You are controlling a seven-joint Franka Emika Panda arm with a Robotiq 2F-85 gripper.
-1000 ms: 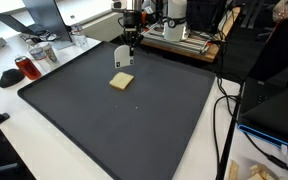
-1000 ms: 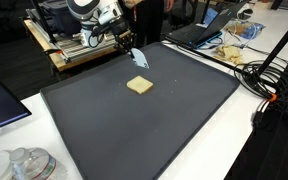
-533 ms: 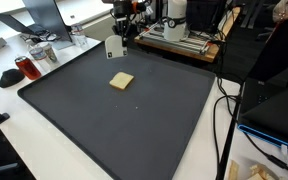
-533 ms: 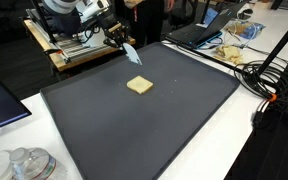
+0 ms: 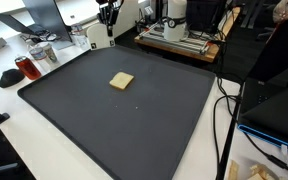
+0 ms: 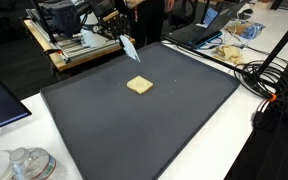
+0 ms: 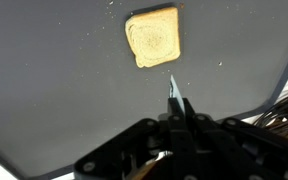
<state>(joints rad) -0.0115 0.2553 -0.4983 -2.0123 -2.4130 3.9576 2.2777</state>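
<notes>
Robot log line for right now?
gripper: shut on white card | white card: in air | yellow square: flat on black mat

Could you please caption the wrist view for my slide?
Hand shut on a thin pale card, edge-on, with a tan square apart on the dark mat.

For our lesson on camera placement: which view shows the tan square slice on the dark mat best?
The wrist view: the tan square slice looks largest, seen from above, its rim clear. Both exterior views show the slice whole but small, at a slant, on the dark mat.
</notes>
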